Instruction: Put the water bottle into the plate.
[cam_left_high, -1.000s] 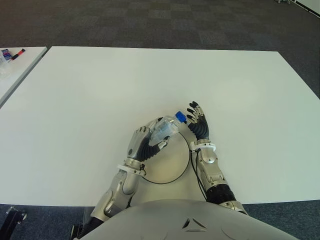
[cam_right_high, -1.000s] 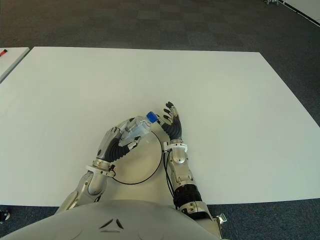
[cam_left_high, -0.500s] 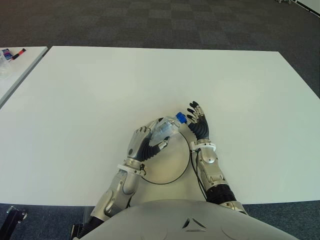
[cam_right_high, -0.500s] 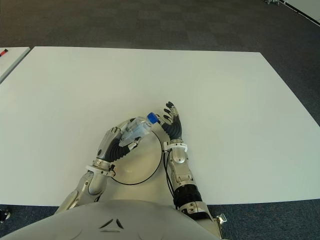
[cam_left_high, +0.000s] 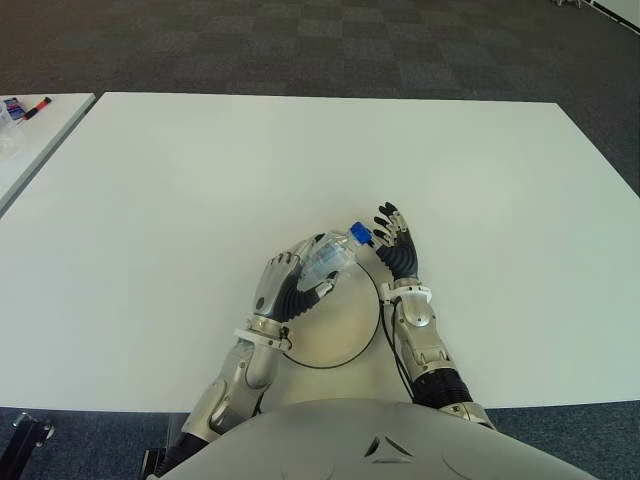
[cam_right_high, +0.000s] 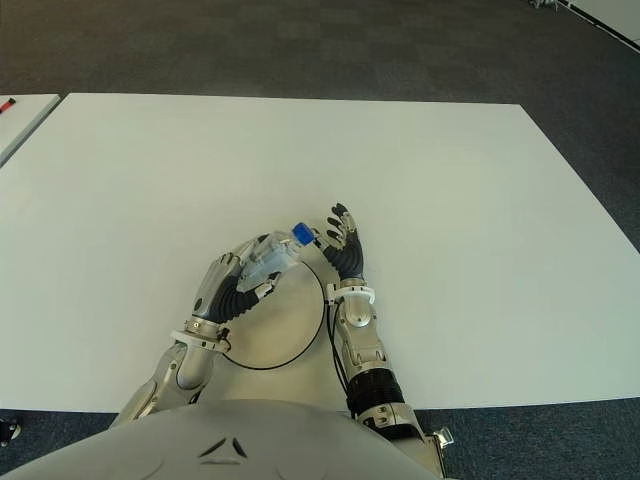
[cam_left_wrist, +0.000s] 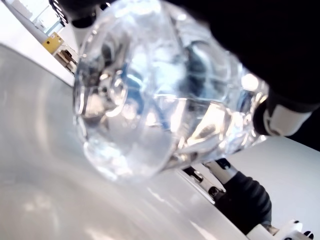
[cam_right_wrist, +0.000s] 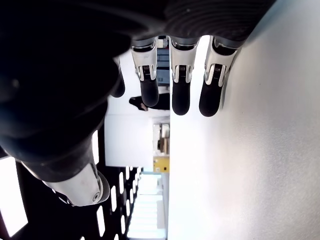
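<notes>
Left eye view: left hand (cam_left_high: 282, 287) is clamped round the water bottle (cam_left_high: 328, 259), held tilted w/ blue cap up-right, over the far-left part of the plate (cam_left_high: 340, 345) on the table (cam_left_high: 180, 180). Right hand (cam_left_high: 395, 240), just right of the cap, has fingers spread, holding nothing. Risk, imo: released at this tilt, the bottle could tip & roll off the shallow rim.

Lighting is bright and even over the white table (cam_left_high: 180, 180), with only faint, soft shadows. The eye views are sharp. In the left wrist view the water bottle (cam_left_wrist: 160, 100) shows glare highlights at close range. The right wrist view is heavily backlit, with its foreground nearly black.
</notes>
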